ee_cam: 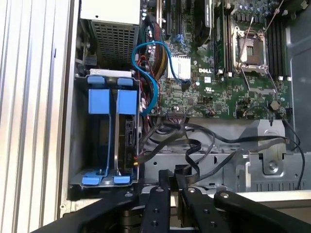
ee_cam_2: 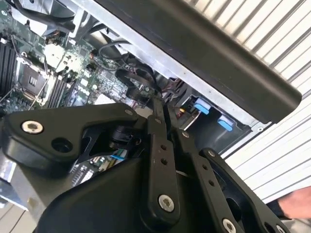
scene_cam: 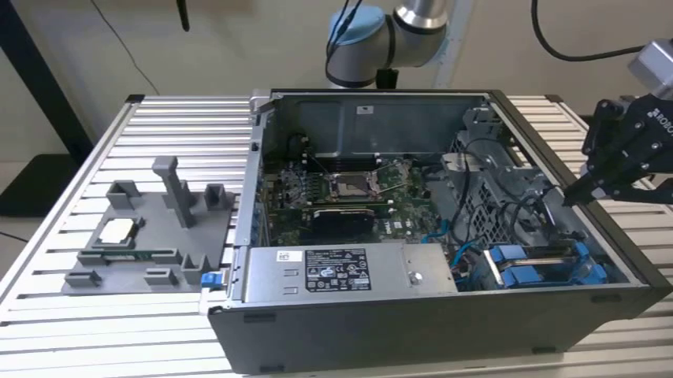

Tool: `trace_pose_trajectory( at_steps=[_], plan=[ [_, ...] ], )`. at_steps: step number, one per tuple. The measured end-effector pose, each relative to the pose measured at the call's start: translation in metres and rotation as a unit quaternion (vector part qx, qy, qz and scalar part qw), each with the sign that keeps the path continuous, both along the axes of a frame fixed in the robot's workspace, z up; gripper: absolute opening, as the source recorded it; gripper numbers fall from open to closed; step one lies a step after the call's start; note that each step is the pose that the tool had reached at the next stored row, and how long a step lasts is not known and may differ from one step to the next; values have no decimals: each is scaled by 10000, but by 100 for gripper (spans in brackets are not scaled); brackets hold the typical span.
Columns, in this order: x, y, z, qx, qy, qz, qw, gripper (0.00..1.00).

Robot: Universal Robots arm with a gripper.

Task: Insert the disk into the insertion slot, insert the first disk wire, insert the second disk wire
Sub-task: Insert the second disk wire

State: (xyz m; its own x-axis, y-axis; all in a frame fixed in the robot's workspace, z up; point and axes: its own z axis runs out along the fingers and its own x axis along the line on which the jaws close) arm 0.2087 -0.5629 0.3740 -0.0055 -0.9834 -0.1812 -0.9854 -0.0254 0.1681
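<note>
The black end effector (scene_cam: 576, 197) is hovering over the edge of the open computer case (scene_cam: 421, 339) on the exterior view's right, its fingers (ee_cam: 158, 204) nearly closed, most likely pinching a thin black cable between them. In the first wrist view the fingertips are hanging just above a tangle of black cables (ee_cam: 194, 141) that is lying across the grey metal bracket inside the case. Just beyond those cables, the drive bay is sitting against the case wall, and the disk (ee_cam: 127, 138) is standing in it on edge, its blue carrier frame showing as blue tabs at both ends; a second blue carrier (ee_cam: 99, 109) is sitting beside it, nearer the wall. A light blue cable (ee_cam: 150, 80) is looping from the far end of the bay towards the green motherboard (ee_cam: 228, 87). In the exterior view, the silver power supply box (scene_cam: 336, 272) is lying along the case's near wall next to the bay. Further from the case, on the exterior view's left, a grey fixture tray (scene_cam: 147, 228) is resting on the slatted desk (scene_cam: 63, 236).
</note>
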Motion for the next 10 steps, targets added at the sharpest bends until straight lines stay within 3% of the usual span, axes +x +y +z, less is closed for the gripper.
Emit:
trace_pose_trajectory(
  at_steps=[10],
  plan=[
    [-322,-14,37,11,0,-5,10000,16]
  ],
)
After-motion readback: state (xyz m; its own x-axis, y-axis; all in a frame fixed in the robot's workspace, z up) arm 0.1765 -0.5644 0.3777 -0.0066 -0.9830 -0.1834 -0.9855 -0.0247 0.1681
